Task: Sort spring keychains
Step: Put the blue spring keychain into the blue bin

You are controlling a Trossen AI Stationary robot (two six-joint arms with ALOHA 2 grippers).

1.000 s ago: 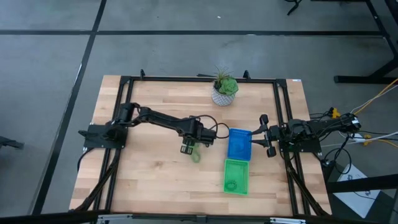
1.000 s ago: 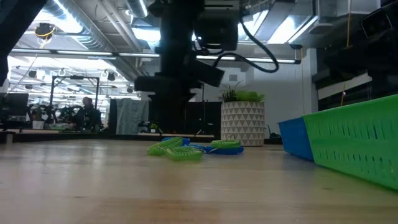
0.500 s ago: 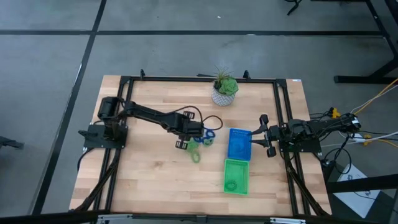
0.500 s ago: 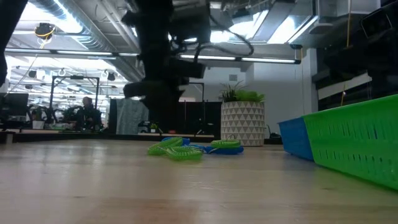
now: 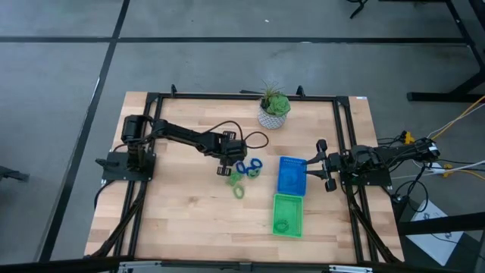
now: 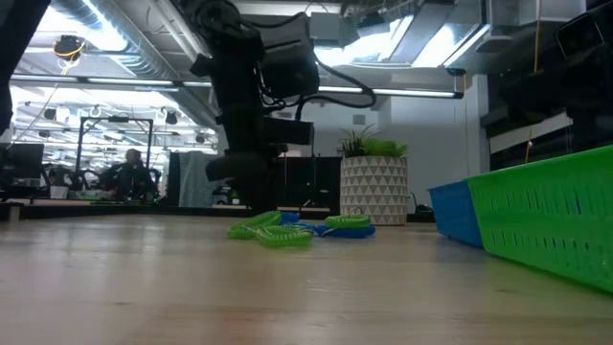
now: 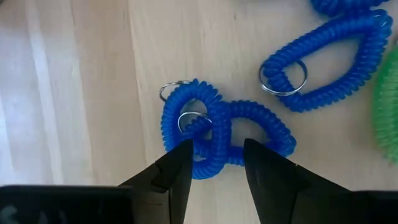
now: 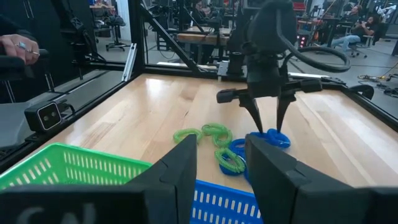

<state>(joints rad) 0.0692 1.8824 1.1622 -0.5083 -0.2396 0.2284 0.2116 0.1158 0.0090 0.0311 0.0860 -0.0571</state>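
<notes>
Several small coiled keychains, blue (image 5: pixel 244 167) and light green (image 5: pixel 239 190), lie in a cluster on the wooden table left of the blue tray (image 5: pixel 291 176). One more coil lies in the green tray (image 5: pixel 288 214). My left gripper (image 7: pixel 217 149) is open and points down over a twisted blue keychain (image 7: pixel 217 124). Its fingers stand on either side of the coil's near loop; whether they touch it I cannot tell. The right wrist view shows the same gripper (image 8: pixel 267 127) above the blue coils (image 8: pixel 270 138). My right gripper (image 5: pixel 322 163) waits open at the table's right side.
A white pot with a green plant (image 5: pixel 273 111) stands near the table's far edge. The blue and green trays lie end to end right of the cluster. Another blue coil (image 7: pixel 323 68) and a green one (image 7: pixel 388 112) lie close to the left gripper. Bare wood spreads toward the near-left.
My left gripper has moved from the near side of the cluster toward the table's far edge and come down over the blue keychains. The keychains have stayed where they were.
</notes>
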